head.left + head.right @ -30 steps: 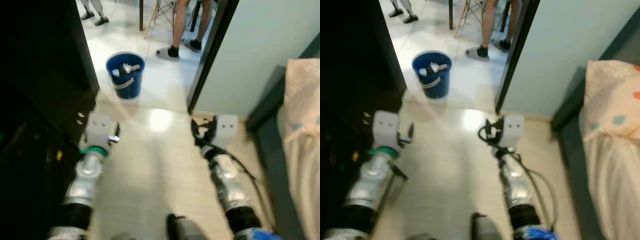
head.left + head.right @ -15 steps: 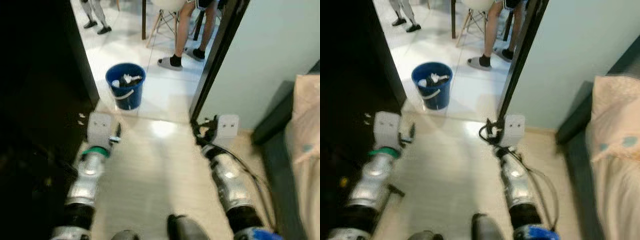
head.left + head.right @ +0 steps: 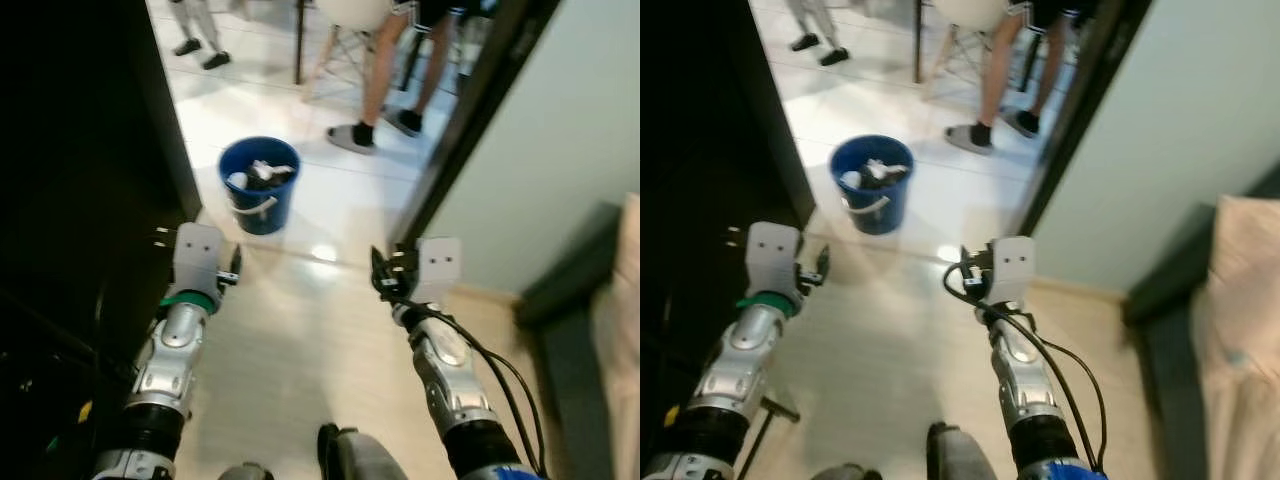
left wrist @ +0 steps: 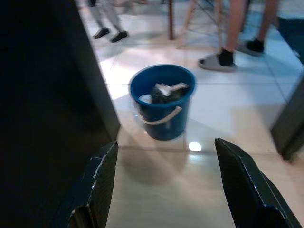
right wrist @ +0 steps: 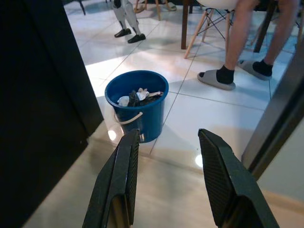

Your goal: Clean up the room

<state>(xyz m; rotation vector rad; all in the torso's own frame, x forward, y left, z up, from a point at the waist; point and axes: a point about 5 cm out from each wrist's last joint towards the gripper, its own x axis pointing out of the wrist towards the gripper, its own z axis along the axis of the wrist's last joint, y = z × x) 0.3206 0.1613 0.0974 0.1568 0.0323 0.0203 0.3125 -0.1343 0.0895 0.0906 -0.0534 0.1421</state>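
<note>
Beyond the doorway stands one blue bucket [image 3: 259, 184]; two grippers, left [image 4: 166, 190] and right [image 5: 171, 183], gape empty.

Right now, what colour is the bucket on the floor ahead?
Blue, with a white handle. The bucket shows best in the right wrist view.

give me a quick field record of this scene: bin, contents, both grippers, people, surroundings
bin: blue bucket with white handle, upright on the white tile floor past the doorway
contents: crumpled white and dark trash, near the rim
left gripper: open, holding nothing, aimed at the bucket
right gripper: open, holding nothing, aimed at the bucket
people: a person's legs in slippers by a chair beyond the bucket
surroundings: dark cabinet on the left, bed on the right
</note>
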